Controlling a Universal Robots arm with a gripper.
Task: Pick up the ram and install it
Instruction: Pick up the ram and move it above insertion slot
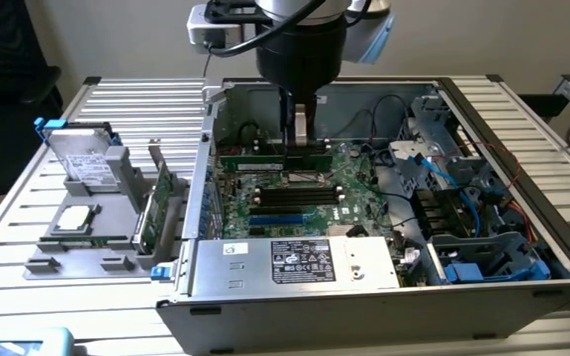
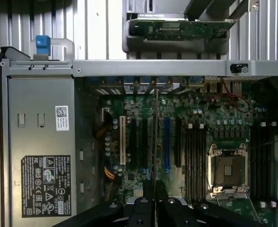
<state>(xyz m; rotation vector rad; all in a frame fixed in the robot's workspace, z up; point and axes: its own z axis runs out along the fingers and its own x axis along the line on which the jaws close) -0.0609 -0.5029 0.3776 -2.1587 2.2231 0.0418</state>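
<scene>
Your end effector pinches the long thin green ram stick; square it over a black slot, press evenly.

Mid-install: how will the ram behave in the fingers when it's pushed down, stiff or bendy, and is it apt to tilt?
The ram looks like a thin rigid board, so probably stiff and light. The fingers clamp just a short stretch of its length, so uneven pressure could tilt one end. Its bare green board suggests it's fragile.

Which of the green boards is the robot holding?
The narrow ram inside the case, pinched by the fingers; the bigger green card stands outside it.
</scene>
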